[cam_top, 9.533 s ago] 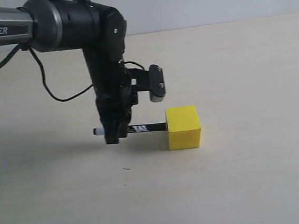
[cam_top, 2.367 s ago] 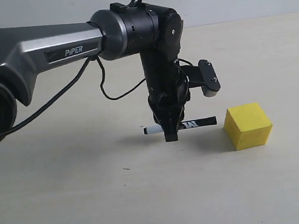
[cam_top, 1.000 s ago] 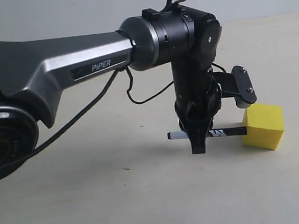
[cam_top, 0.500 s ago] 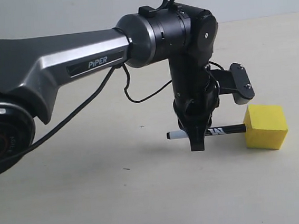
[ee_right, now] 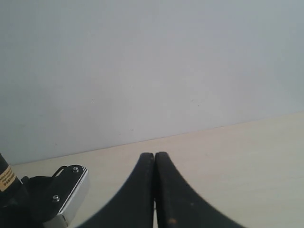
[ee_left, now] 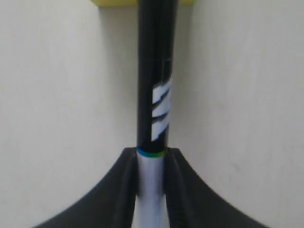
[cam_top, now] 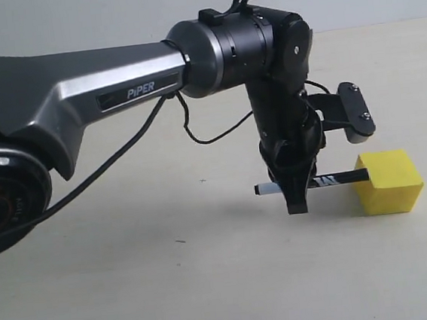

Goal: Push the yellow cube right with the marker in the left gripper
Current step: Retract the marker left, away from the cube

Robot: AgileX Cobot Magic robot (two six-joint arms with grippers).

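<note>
The marker (cam_top: 335, 179) sits clamped crosswise in your left gripper (cam_top: 297, 201), the black fingers pinching the pen where the white barrel meets the black half. The lettered black end juts toward the right like a ram and only a short white stub shows on the other side. Held level and low over the pale table (cam_top: 135, 288), with the wrist pointing straight down, the pen looks set so that a sideways sweep of the PiPER arm (cam_top: 78, 90) drives its end into the block rather than over it. The yellow cube (cam_top: 390, 182) rests on the table just right of the gripper, near the right edge of the exterior view and turned slightly askew. The pen's black end meets the cube's left face near the upper edge, so the push appears to be under way. Whether the two are truly pressing together is hard to confirm: the left wrist view crops the cube to a thin yellow strip behind the pen's end, though the white barrel shows plainly between the fingers. Your right gripper (ee_right: 154, 190) is closed on nothing, its fingers pressed together facing a blank wall, and it does not appear in the exterior view.
</note>
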